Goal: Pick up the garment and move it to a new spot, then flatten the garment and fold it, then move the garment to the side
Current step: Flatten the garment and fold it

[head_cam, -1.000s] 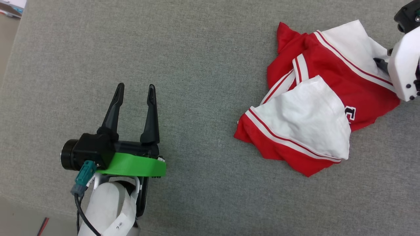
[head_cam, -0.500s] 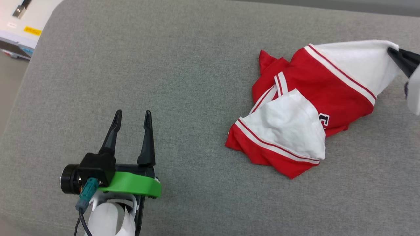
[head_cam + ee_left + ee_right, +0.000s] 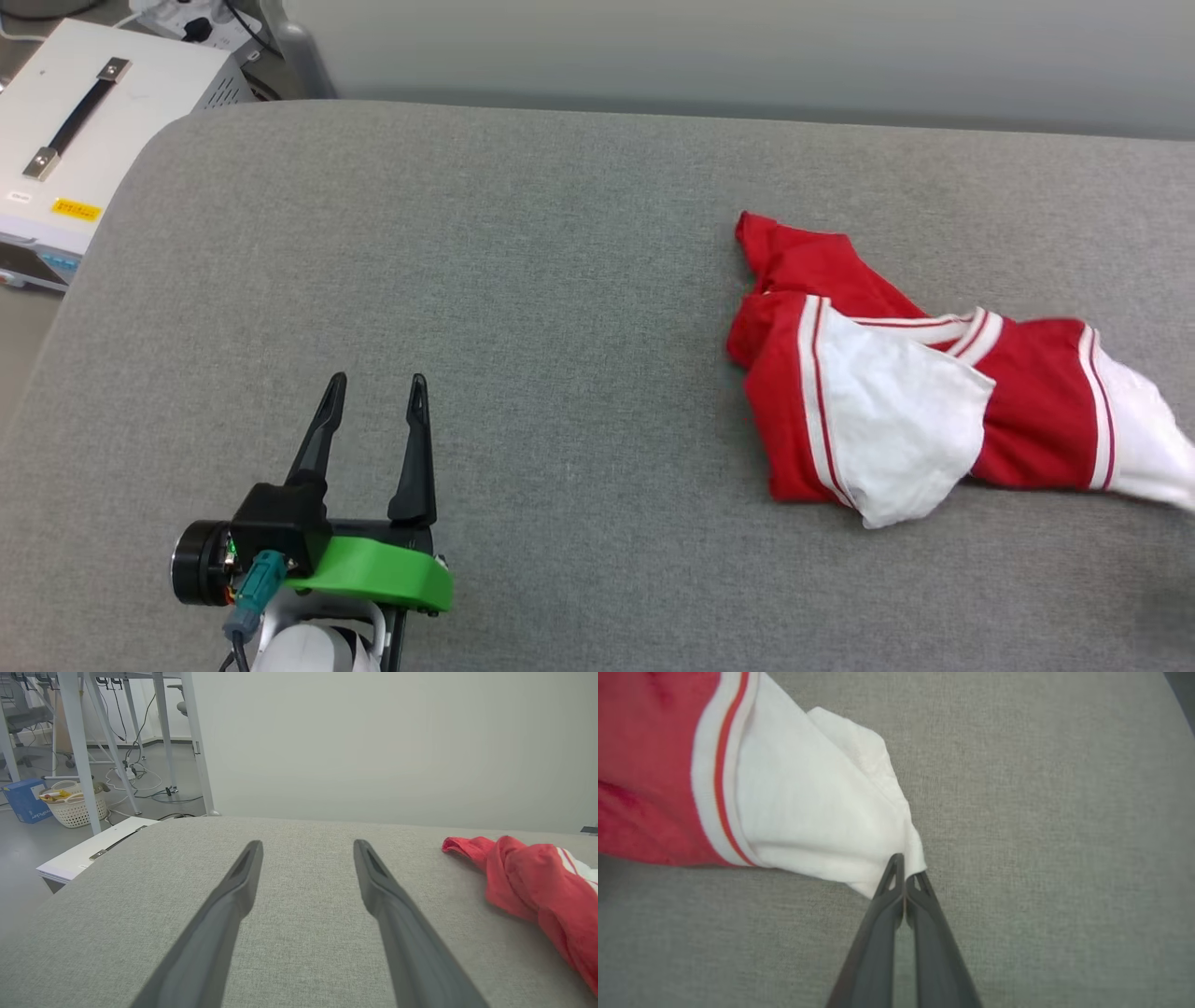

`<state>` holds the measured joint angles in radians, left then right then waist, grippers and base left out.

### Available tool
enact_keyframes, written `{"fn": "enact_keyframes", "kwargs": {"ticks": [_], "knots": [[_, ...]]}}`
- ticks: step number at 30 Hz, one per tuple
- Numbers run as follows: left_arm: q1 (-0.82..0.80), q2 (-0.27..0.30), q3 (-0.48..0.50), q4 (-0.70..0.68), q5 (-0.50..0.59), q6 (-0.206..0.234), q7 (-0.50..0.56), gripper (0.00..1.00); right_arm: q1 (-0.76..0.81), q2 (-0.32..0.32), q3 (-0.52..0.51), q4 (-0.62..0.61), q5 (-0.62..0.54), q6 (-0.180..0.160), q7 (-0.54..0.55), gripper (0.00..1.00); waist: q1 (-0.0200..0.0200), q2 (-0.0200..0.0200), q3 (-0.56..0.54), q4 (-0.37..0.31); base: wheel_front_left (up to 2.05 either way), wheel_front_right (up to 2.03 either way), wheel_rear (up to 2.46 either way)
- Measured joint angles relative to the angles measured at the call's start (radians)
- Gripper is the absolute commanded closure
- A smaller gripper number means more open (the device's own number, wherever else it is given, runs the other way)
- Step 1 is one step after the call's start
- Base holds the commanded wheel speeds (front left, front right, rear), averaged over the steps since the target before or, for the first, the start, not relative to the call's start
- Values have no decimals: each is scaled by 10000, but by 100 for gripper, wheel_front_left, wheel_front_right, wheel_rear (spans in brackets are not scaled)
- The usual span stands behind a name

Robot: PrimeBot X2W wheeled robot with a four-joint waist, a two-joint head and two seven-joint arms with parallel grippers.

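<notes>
Right hand (image 3: 906, 871) — clamped on a white sleeve of the garment (image 3: 1027, 420); left hand (image 3: 376, 385) (well apart) spread wide, empty.

A grey fabric surface (image 3: 560, 280) bears the crumpled red-and-white garment (image 3: 878, 411) toward its right side.

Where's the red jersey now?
The red jersey lies crumpled at the right of the grey surface in the head view, its white sleeve pinched by the right gripper, far from the left gripper.

garment (image 3: 896, 411) right on padded surface (image 3: 560, 280) | left gripper (image 3: 377, 383) well left
</notes>
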<state>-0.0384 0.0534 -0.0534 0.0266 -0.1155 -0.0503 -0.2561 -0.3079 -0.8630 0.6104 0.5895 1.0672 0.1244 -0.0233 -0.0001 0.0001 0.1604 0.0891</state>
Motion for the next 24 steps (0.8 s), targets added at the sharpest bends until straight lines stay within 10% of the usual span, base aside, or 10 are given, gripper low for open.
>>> {"fn": "enact_keyframes", "kwargs": {"ticks": [7, 9, 18, 24], "knots": [[9, 0, -61, 27, 4, 0, 0, 0, 1100, 867, -454, 909, -50, 0, -100, 99, 0, 0, -84, -106, 0, 0, 0], [11, 0, -65, 52, 4, 0, 0, 0, 1097, 1101, -738, 1032, -205, 0, -512, 0, 0, 0, -109, -117, 0, 0, 0], [242, -2, 0, 130, 196, -31, 0, 0, 773, 1323, -2892, -69, -1820, -2, -2247, 0, 0, 0, -467, -184, 0, 0, 0], [367, -2, 84, 102, 211, -31, 0, 0, 821, 1739, -4602, -3438, -2987, -2, -2130, 0, 0, 0, -572, -218, 0, 0, 0]]}}
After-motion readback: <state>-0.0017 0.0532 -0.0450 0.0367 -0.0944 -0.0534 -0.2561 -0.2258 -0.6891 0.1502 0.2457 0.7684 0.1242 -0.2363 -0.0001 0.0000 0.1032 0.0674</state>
